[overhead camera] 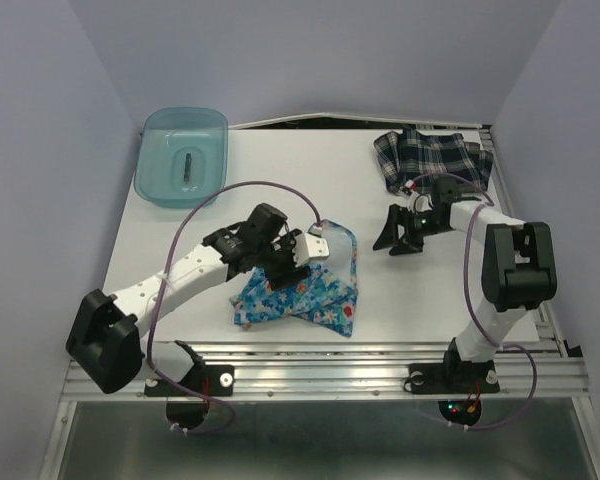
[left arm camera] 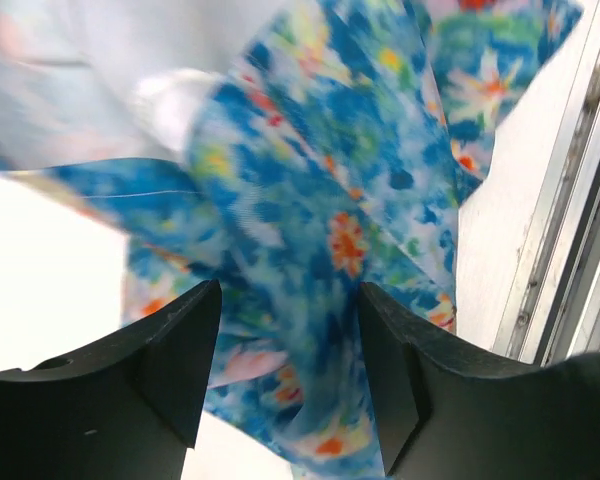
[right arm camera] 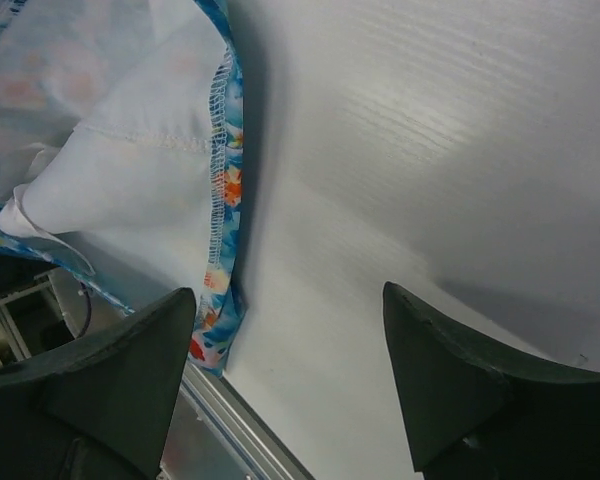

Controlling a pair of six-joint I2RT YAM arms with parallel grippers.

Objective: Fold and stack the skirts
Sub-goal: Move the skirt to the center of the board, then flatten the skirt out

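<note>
I judge the job barely begun: the floral skirt lies rumpled at the near middle of the table, and the plaid skirt sits bunched at the far right corner, well apart, nothing stacked. My left gripper is open and empty above the floral skirt. My right gripper gapes wide and empty beside that skirt.

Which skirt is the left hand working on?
The blue flowered skirt near the front edge, under the left hand; the plaid skirt lies apart at the far right corner.
</note>
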